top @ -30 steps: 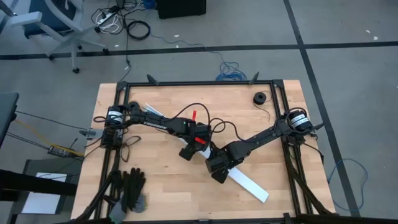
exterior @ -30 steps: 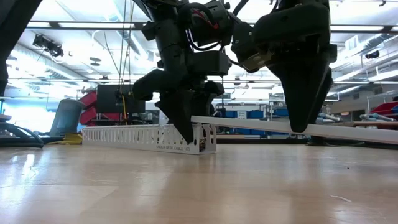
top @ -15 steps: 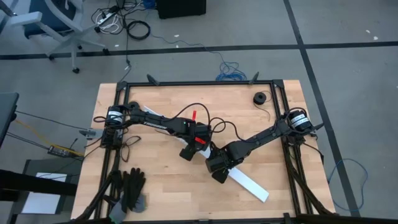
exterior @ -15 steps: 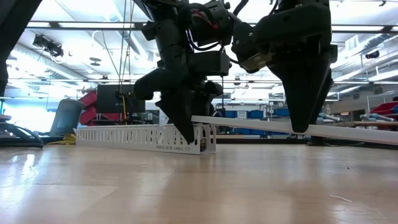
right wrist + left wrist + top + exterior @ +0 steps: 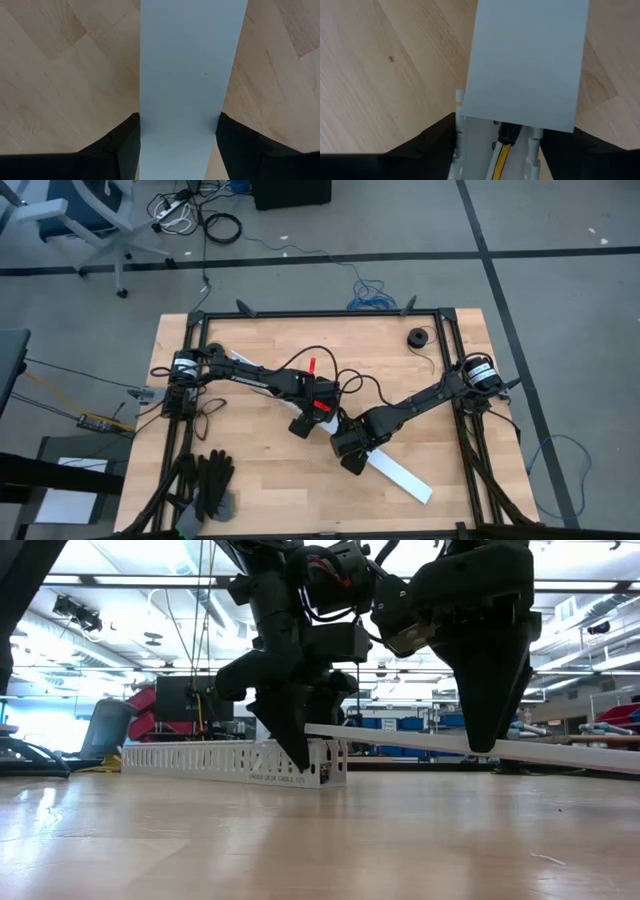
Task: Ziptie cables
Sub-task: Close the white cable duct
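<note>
**Flat white strip held over the slotted channel**

At the middle of the pale wooden worktop [image 5: 260,470], the right end effector [image 5: 177,145] is seen closed on a long flat white plastic strip [image 5: 190,75], a finger touching each edge. The strip's far end is lifted above the long white slotted plastic channel [image 5: 230,762]. The left end effector [image 5: 495,145] straddles that channel; whether it is gripped cannot be told. Thin yellow and white cables [image 5: 502,152] with a small dark plug lie inside the channel.

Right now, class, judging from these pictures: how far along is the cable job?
Done: the cables lie inside the slotted channel. In hand: the right hand grips the flat white cover, its end raised over the channel's end, where the left hand sits. Left: seating the cover; no ziptie shows.
</note>
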`<act>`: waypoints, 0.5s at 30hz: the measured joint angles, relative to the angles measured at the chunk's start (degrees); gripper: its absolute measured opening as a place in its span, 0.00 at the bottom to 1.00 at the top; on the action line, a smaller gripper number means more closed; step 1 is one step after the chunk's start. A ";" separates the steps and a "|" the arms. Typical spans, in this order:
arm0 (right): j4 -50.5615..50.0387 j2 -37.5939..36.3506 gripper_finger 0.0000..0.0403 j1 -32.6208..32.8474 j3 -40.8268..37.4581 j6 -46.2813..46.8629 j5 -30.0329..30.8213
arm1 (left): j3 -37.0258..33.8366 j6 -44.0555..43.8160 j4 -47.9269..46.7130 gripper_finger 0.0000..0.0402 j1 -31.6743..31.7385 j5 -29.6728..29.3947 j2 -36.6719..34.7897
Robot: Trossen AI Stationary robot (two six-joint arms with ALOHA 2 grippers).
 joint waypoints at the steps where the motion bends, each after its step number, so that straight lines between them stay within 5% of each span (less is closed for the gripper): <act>1: 0.02 0.00 0.53 -0.16 0.00 -0.12 -0.31 | 0.00 -0.01 -0.03 0.61 0.01 0.00 0.00; 15: -0.21 0.02 0.53 -1.32 0.00 -0.88 -0.93 | 0.00 -0.23 -0.85 0.75 0.02 -2.65 0.00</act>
